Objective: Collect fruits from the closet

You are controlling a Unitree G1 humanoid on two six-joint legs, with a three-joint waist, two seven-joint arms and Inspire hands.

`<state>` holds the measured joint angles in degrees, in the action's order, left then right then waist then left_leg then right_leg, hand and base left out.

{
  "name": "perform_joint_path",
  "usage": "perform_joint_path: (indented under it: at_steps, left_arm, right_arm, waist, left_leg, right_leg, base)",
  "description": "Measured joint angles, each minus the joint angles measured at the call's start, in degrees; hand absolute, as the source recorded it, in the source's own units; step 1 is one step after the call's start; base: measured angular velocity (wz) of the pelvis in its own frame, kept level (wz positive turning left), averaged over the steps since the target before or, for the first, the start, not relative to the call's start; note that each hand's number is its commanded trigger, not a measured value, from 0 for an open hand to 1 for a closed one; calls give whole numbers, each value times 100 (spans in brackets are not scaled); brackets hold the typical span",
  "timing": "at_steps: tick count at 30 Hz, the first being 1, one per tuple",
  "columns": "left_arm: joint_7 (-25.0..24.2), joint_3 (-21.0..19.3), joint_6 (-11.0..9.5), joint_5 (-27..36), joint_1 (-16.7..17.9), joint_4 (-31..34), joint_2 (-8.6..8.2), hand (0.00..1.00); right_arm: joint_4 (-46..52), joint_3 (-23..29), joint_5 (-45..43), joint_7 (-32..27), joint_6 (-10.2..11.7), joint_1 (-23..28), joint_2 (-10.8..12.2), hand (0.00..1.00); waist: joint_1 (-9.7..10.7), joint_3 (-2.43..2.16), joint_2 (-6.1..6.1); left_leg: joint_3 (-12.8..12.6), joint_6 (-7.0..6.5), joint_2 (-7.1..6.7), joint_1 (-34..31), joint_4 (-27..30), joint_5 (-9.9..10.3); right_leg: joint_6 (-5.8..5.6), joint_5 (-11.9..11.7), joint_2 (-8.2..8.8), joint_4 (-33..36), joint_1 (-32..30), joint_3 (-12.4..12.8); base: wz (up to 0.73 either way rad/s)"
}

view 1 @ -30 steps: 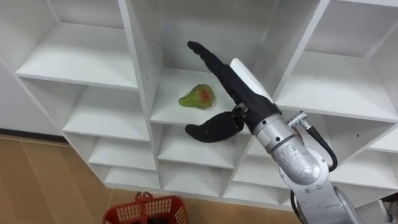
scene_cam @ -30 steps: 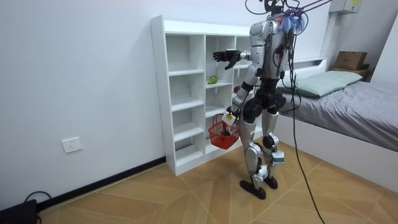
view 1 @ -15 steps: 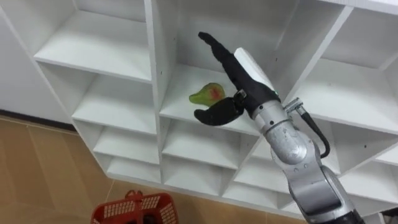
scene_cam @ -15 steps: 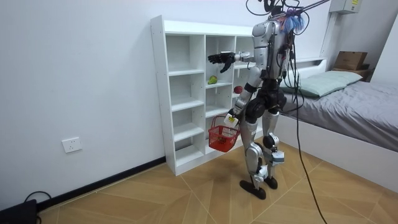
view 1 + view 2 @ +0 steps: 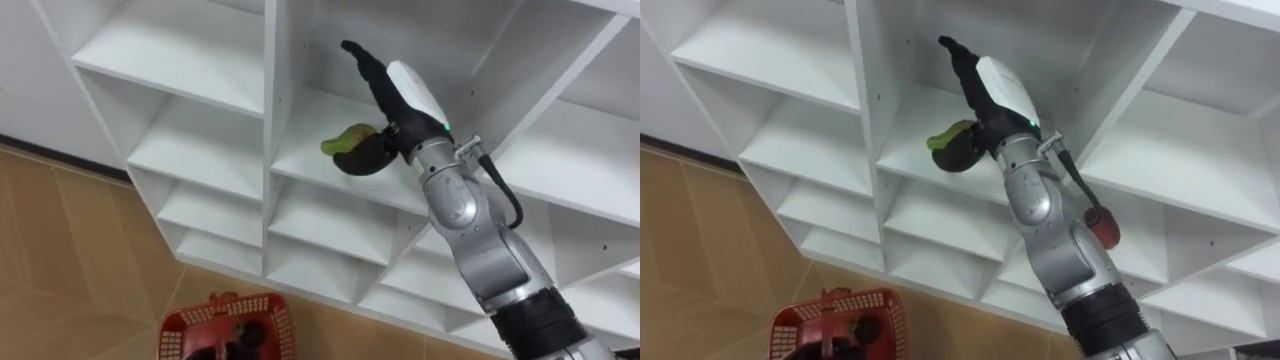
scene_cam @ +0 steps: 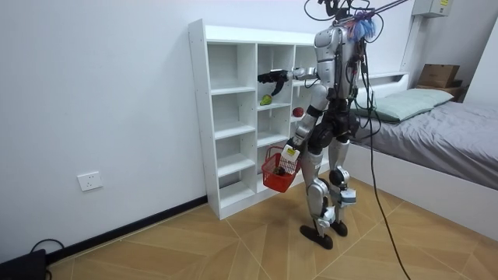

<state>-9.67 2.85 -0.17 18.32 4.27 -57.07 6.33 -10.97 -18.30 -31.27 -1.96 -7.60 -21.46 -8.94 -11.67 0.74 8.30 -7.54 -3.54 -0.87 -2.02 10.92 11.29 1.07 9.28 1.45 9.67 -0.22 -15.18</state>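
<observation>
A green fruit with a red blush (image 5: 343,139) lies on a shelf in the middle column of the white closet (image 5: 205,150). My right hand (image 5: 387,88) is inside that compartment, fingers straight above the fruit and the thumb down in front of it, hiding part of it. Whether the thumb touches the fruit I cannot tell. A red round fruit (image 5: 1103,228) sits one compartment to the right, partly behind my forearm. My left hand (image 6: 289,148) hangs low and holds the handle of a red basket (image 5: 195,333) in front of the closet's lower shelves.
I stand close to the closet on a wooden floor (image 5: 60,260). The other compartments near my arm hold nothing. A bed (image 6: 436,132) lies behind me at the room view's right.
My right hand has gone deeper into the compartment, and its thumb now covers part of the green fruit. The eye view has shifted with my head.
</observation>
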Motion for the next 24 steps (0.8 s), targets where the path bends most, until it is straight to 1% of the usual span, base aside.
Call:
perform_joint_path:
  at_steps: [2, 5, 11, 15, 20, 24]
  left_arm:
    - [0, -21, 20, 0, 2, 21, 7, 100]
    - [0, -44, 27, 2, 5, 27, 16, 100]
    - [2, -51, 51, -11, 62, 130, 85, 100]
    - [2, -129, 111, -13, 171, 324, 73, 100]
    - [2, -162, 149, -12, 186, 401, 35, 100]
    - [2, -166, 158, -11, 186, 420, 26, 100]
  right_arm:
    - [0, 56, -91, 0, -1, -1, -5, 0]
    - [0, 174, -126, 1, -3, -2, -51, 0]
    - [0, 217, -133, 9, -10, -3, -171, 0]
    - [0, 257, -267, 34, -20, -5, -219, 0]
    - [1, 378, -285, 157, -98, -6, -224, 0]
    - [6, 393, -392, 273, -195, -6, -264, 0]
  waist:
    - [6, 0, 19]
    - [10, -5, 47]
    - [24, 7, 165]
    - [22, 11, 161]
    - [23, 48, 109]
    - [23, 50, 96]
  left_leg:
    - [0, 0, 0, -58, 11, 0]
    - [4, -1, 0, -126, 43, -1]
    - [7, -1, -2, -141, 47, -1]
    - [24, -2, -8, -162, 69, 0]
    - [60, -3, -8, -188, 74, 1]
    - [95, -2, -6, -237, 72, 0]
  right_leg:
    - [0, 0, 4, 1, -46, -61]
    - [0, 0, 10, 0, -91, -73]
    - [0, 0, 11, 0, -96, -75]
    - [0, 0, 17, 0, -95, -77]
    - [0, 0, 12, 1, -99, -87]
    - [0, 0, 4, 1, -117, -87]
  base:
    - [0]
    - [0]
    - [0]
    - [1]
    - [3]
    - [4]
